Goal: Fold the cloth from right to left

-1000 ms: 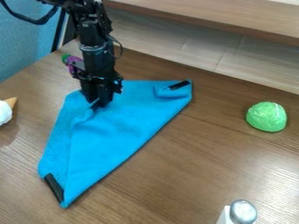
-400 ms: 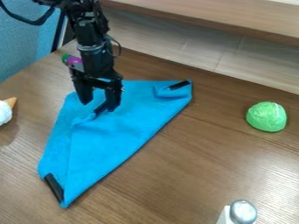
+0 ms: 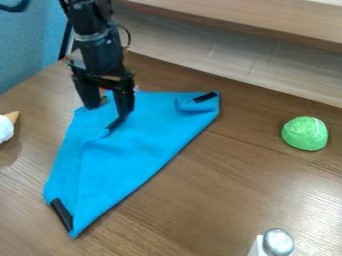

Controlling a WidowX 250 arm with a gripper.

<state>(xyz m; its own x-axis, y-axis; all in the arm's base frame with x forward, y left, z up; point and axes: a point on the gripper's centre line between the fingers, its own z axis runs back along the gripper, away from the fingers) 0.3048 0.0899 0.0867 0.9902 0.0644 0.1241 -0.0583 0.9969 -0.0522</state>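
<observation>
The blue cloth (image 3: 137, 145) lies on the table in a folded, roughly triangular shape, its long diagonal edge facing lower right. Black strips show at its upper right corner and its lower left corner, and a dark piece lies near the gripper. Over the cloth's upper left part hangs the black gripper (image 3: 107, 111), open, its two fingers spread apart with no cloth between them. Whether a fingertip touches the cloth, I cannot tell.
A green half-ball (image 3: 304, 133) sits at the right. A silver-topped shaker (image 3: 276, 243) stands at the bottom right. At the left edge is a white and tan toy (image 3: 5, 128). A wooden ledge (image 3: 254, 22) runs along the back.
The gripper was partly open at the cloth and has opened wider. It has then shifted slightly up and left. The cloth stays folded in place.
</observation>
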